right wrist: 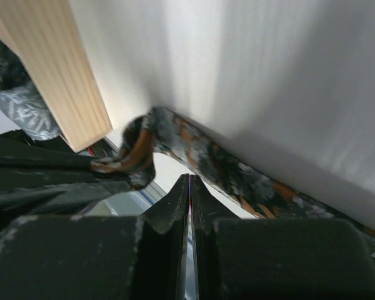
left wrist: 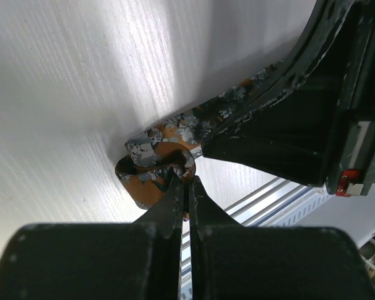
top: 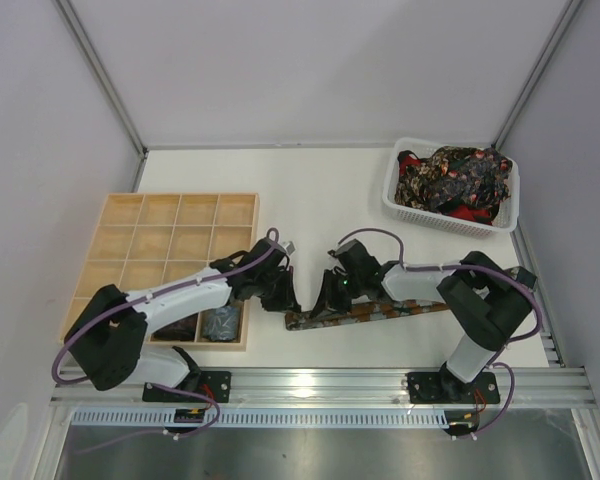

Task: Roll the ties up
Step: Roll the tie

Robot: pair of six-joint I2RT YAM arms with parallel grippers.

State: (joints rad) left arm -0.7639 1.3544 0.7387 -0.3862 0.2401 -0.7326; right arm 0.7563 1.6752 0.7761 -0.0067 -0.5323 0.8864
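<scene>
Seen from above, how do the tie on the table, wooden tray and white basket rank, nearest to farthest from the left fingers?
1. Tie on the table: its end at the left fingers.
2. Wooden tray: just left.
3. White basket: back right corner.

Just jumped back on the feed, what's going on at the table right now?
Both arms are working one tie that lies flat near the front edge of the table. The left gripper is shut on its curled-over end. The right gripper is shut too, its tips right at the strip beside that end; whether it pinches fabric is unclear. Two rolled coils sit in the wooden tray, and more ties are heaped in the white basket.
</scene>
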